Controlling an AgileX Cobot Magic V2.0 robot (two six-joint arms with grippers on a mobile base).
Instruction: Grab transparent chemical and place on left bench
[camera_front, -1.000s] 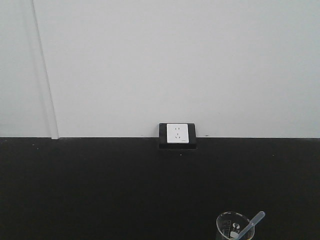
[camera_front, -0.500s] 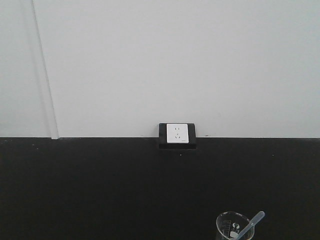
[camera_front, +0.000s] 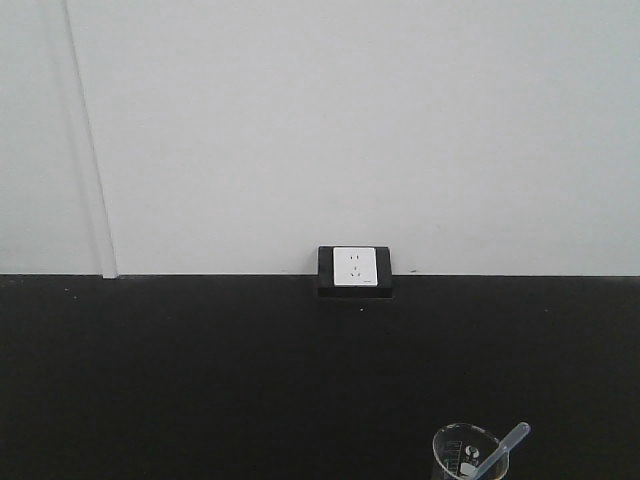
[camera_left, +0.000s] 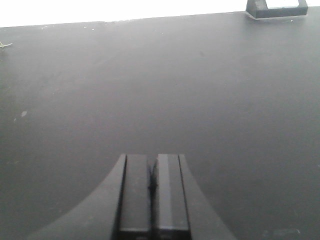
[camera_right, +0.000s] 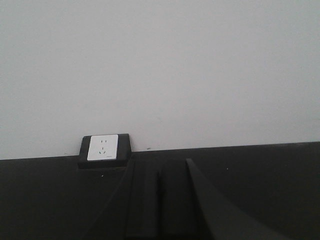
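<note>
White wall (camera_front: 350, 120) fills the upper half of the front-facing view, and below it we see the matte black left bench (camera_front: 150, 380) running across the whole width, plain and unmarked. At the seam between them, just right of centre, sits a white socket (camera_front: 355, 267) in a dark housing; we can read no brand on it. At the lower right edge, cut off by the frame, stands a clear glass beaker (camera_front: 455, 450) with white printed marks too small for us to read. The transparent chemical (camera_front: 503, 450), a slim whitish pipette, stands inside the beaker and leans on its rim. Its long axis runs from lower left to upper right, and its upper end points to the upper right above the rim. From the left wrist view we look along the bare bench top (camera_left: 200, 100), with the socket housing (camera_left: 276, 9) in the upper right corner. The left gripper (camera_left: 151, 186) sits at bottom centre, its two fingers pressed together with nothing between them. From the right wrist view we again see wall (camera_right: 175, 65) over bench (camera_right: 275, 170), with the socket (camera_right: 102, 148) at left of centre. The right gripper (camera_right: 158, 200) is dark at the bottom, its fingers side by side with only a thin seam, holding nothing.
</note>
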